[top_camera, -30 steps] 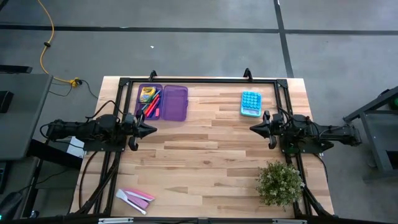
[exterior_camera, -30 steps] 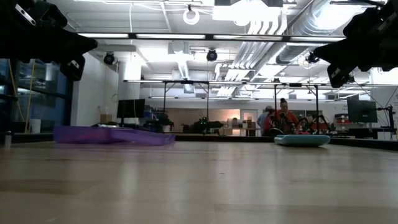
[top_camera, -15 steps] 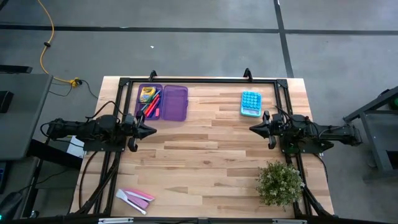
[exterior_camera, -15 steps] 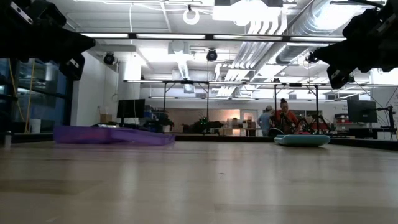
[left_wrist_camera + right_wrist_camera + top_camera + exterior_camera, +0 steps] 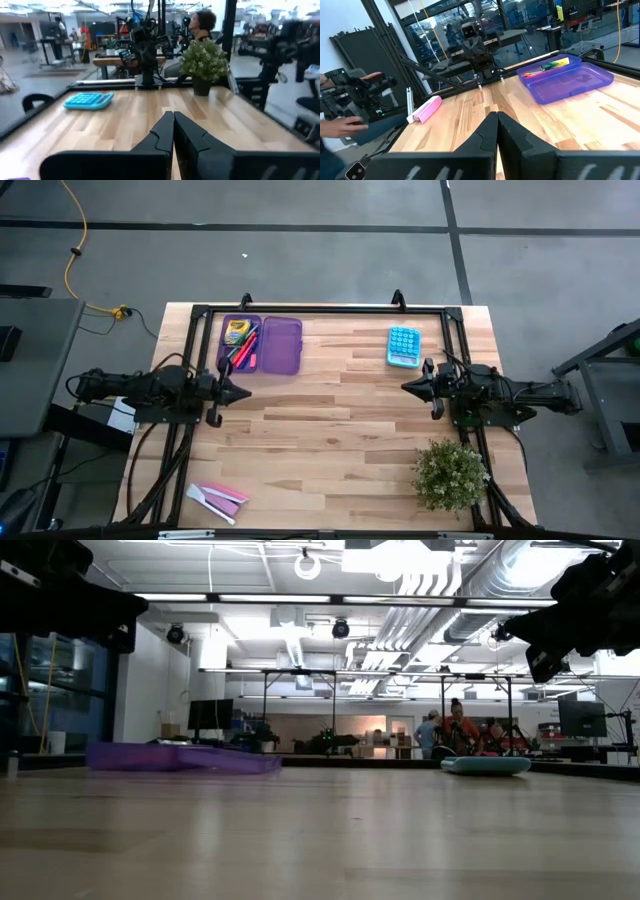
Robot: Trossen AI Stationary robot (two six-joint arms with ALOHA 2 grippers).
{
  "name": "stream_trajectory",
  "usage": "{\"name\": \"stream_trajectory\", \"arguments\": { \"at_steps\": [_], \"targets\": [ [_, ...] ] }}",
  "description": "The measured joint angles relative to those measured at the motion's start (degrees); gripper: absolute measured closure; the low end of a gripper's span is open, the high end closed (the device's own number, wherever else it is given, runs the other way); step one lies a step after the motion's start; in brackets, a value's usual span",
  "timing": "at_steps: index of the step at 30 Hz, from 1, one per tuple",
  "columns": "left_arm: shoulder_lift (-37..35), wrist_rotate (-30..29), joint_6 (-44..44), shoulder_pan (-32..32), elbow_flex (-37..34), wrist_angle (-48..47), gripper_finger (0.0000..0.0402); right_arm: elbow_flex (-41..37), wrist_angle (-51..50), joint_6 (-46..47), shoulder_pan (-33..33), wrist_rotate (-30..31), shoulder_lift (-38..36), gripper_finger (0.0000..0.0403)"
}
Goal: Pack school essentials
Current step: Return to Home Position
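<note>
An open purple case lies flat at the table's far left. Its left half holds a yellow-green crayon box and red and green pencils; they also show in the right wrist view. A pink piece and a white piece lie at the near left corner. My left gripper hovers shut at the left edge, pointing level toward the right, with its fingers together. My right gripper hovers shut at the right edge, facing it, with its fingers also together. Neither holds anything.
A blue calculator lies at the far right, and a bushy potted plant stands at the near right. A black frame borders the table. A person's hand shows beyond the table's near left side. People stand in the room behind.
My left gripper has rolled about the line it points along, staying in place and staying shut. Nothing on the table has moved.
</note>
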Motion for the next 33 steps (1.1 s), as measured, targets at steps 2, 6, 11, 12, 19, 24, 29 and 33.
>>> {"name": "stream_trajectory", "arguments": {
  "at_steps": [2,6,11,12,19,24,29,33],
  "targets": [
    [0.0,0.0,1.7,0.0,0.0,0.0,0.0401,0.0,0.0,0.0,0.0,0.0,0.0,0.0402],
    [0.0,0.0,0.2,0.2,0.0,0.0,0.0401,0.0,0.0,0.0,0.0,0.0,0.0,0.0402],
    [0.6,0.0,-0.6,0.2,0.0,0.0,0.0401,0.0,0.0,0.0,0.0,0.0,0.0,0.0402],
    [0.7,-0.1,-0.6,0.2,0.0,0.0,0.0401,0.0,0.0,0.0,0.0,0.0,0.0,0.0402],
    [0.7,-0.1,-0.6,0.2,0.0,0.1,0.0401,0.0,0.0,0.0,0.0,0.0,0.0,0.0402],
    [0.7,-0.1,-0.6,0.2,0.0,0.1,0.0401,0.0,0.0,0.0,0.0,0.0,0.0,0.0402],
    [0.7,-0.1,-0.6,0.2,0.0,0.1,0.0401,0.0,0.0,0.0,0.0,0.0,0.0,0.0402],
    [0.7,-0.1,-0.6,0.2,0.0,0.1,0.0402,0.0,0.0,0.0,0.0,0.0,0.0,0.0402]
  ]
}}
